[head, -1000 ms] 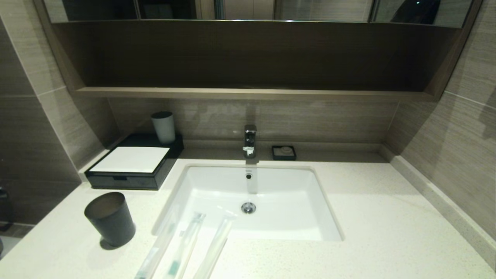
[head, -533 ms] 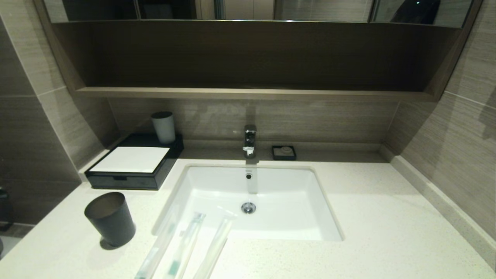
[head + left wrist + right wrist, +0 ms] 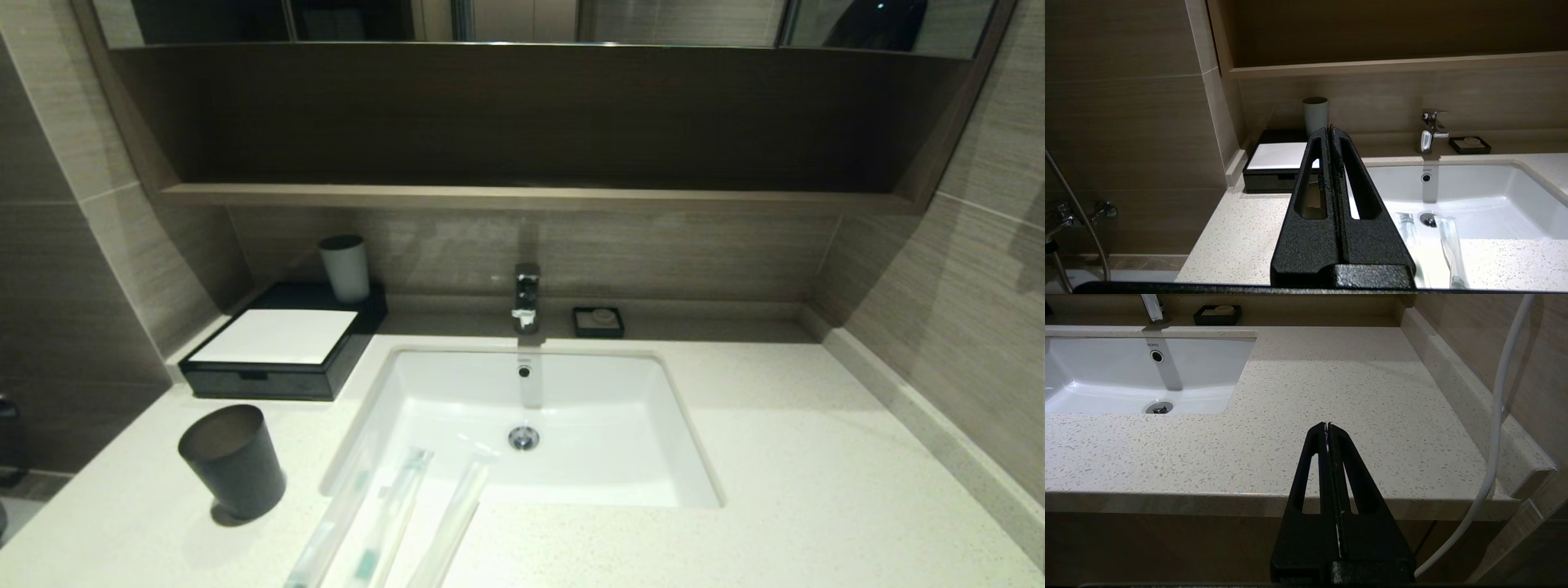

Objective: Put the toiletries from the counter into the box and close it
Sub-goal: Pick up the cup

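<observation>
Three long slim toiletry packets in clear or whitish plastic wrap lie side by side at the near edge of the wide off-white speckled stone counter, their far ends reaching over the front rim of the white rectangular sink set into it; the middle packet shows a toothbrush with teal-green marks. The low flat black rectangular box with a white top panel stands at the back left corner of the counter, its front drawer with a notch pull pushed in. A pale grey cup stands on the rear part of the box top. A dark grey cup stands upright on the counter in front of the box, left of the packets and apart from them. Behind the sink rise a chrome tap and, to its right, a small black soap dish. The left gripper is held above the counter's near left edge, aimed toward the box, its black fingers pressed together on nothing. The right gripper is parked before the counter's front edge on the right side, fingers likewise together and empty. Neither gripper appears in the head view.
</observation>
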{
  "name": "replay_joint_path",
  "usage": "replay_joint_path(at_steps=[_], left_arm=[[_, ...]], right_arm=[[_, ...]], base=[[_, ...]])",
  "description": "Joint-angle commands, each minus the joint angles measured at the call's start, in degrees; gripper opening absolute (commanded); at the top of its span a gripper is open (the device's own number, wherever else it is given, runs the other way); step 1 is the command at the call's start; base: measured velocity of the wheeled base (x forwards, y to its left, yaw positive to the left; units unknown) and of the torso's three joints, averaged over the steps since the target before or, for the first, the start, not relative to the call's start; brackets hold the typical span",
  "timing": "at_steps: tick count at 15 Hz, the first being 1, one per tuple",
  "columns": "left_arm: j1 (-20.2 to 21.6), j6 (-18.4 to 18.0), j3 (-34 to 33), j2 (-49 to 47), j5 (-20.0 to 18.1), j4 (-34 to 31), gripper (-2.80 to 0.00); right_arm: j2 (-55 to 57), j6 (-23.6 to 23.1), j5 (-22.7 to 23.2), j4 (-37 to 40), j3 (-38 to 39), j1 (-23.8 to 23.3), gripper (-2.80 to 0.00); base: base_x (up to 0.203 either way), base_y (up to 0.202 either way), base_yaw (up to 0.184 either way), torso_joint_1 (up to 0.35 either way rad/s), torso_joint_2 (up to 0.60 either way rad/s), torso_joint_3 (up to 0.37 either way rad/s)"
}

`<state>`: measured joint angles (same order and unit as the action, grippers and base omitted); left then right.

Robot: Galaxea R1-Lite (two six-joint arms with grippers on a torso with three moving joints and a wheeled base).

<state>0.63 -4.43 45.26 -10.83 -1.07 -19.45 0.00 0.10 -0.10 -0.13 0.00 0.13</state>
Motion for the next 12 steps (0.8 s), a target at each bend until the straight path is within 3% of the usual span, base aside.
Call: replay_joint_path(at_steps=[1,9,12], left_arm=[[0.42,0.11,1.93,-7.53,0.17,0.15,-2.80],[0.70,0.12,0.01,-20.24,0.38,5.19,-2.80],[0.76,0.17,-3.17,-22.99,2.48,5.20,-2.80]], right_arm=[[0.00,-0.01,0.01,-0.04,0.09,0.04,-2.80],[0.00,-0.01,0.01,-0.04,0.09,-0.05,-2.80],[-0.08,-0.01,0.01,-0.04,0.09,-0.05,-2.80]], base=[[0.000,0.000,0.000,0.000,0.00,0.000],[0.000,0.000,0.000,0.000,0.00,0.000],[0.000,0.000,0.000,0.000,0.00,0.000]])
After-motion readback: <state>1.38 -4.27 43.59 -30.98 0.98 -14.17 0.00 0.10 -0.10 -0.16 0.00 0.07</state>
